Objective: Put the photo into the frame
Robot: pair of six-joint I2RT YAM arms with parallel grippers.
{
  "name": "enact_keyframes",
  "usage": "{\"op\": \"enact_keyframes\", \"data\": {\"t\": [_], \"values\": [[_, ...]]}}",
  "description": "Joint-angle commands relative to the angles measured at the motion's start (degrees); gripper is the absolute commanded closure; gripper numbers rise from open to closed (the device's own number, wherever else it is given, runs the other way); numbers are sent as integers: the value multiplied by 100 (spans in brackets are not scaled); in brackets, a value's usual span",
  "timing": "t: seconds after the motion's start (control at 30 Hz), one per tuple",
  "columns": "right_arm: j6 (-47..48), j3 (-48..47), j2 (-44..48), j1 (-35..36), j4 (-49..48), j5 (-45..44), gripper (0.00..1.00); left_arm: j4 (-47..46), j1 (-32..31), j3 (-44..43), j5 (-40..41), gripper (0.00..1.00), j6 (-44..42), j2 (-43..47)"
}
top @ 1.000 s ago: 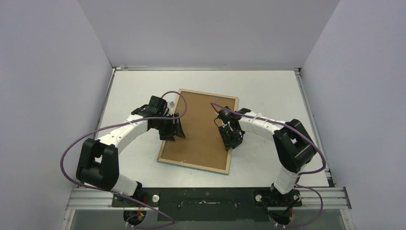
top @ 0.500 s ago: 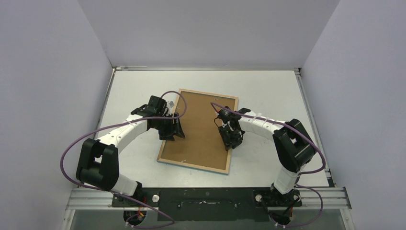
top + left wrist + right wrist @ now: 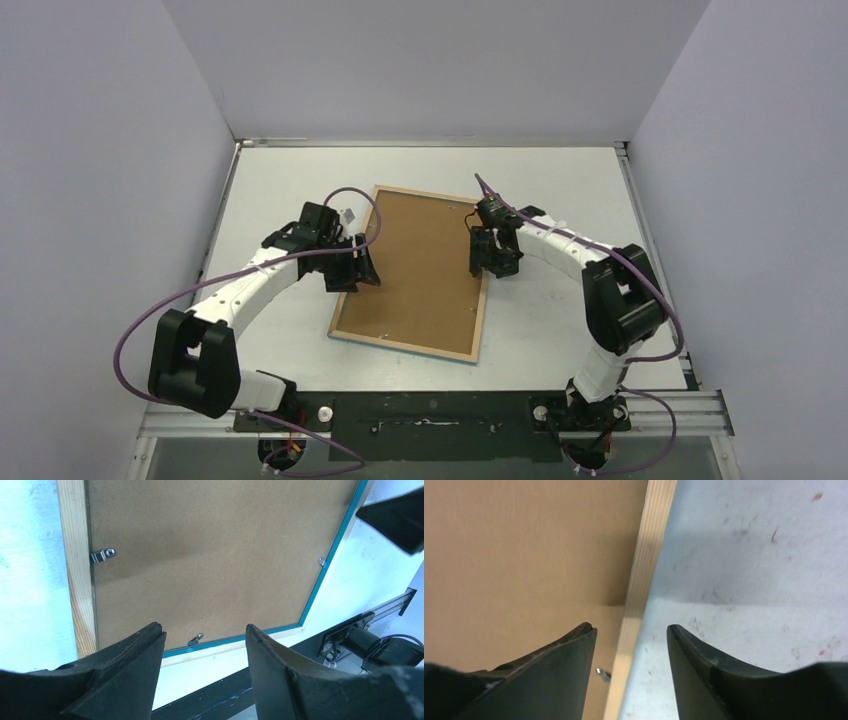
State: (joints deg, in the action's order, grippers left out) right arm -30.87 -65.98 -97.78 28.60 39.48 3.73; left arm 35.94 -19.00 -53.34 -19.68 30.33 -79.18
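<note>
Here both the left tool [image 3: 204, 630] and the right tool [image 3: 631, 626] gape wide, empty, over opposite edges of the frame [image 3: 649, 555].

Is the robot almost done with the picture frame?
Done: the thin wooden picture frame lies face down with the plain brown backing board inside it. No photo shows, so I cannot tell if one is underneath. In hand: nothing; the left arm's black fingers and the right arm's black fingers are both open above the frame's edges. To do: probably fastening the small metal clips.
</note>
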Motion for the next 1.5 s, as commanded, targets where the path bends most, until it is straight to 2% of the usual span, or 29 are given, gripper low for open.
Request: {"op": "enact_keyframes", "data": {"t": [0.0,0.27,0.5,0.67,0.83,1.0,1.13,1.3,1.33,1.37,1.47], "values": [[-603,-618,-609,40,67,-761,50,-73,42,81,155,41,116,246],[-1231,-710,-802,27,208,-1501,70,-120,62,239,159,41,203,427],[-2263,-168,-438,34,-87,-1791,100,-78,64,341,335,41,314,609],[-3546,520,150,110,-333,-2211,100,105,64,521,788,38,583,893],[-4855,814,595,313,57,-2789,100,133,72,714,970,37,813,1130],[-5993,1077,835,590,374,-2800,100,-79,72,930,952,36,952,1176],[-6365,1234,872,980,57,-2507,100,-728,72,1188,581,36,1096,964],[-6362,1249,915,1476,-167,-2300,100,-1213,75,1356,349,36,1238,530],[-6335,1258,965,1536,-142,-2298,96,-1241,73,1369,364,36,1219,454],[-6286,1270,1022,1568,-70,-2308,88,-1264,76,1378,379,36,1207,391],[-6029,1288,1361,1604,283,-2500,59,-1364,100,1361,367,36,1121,241]]}}
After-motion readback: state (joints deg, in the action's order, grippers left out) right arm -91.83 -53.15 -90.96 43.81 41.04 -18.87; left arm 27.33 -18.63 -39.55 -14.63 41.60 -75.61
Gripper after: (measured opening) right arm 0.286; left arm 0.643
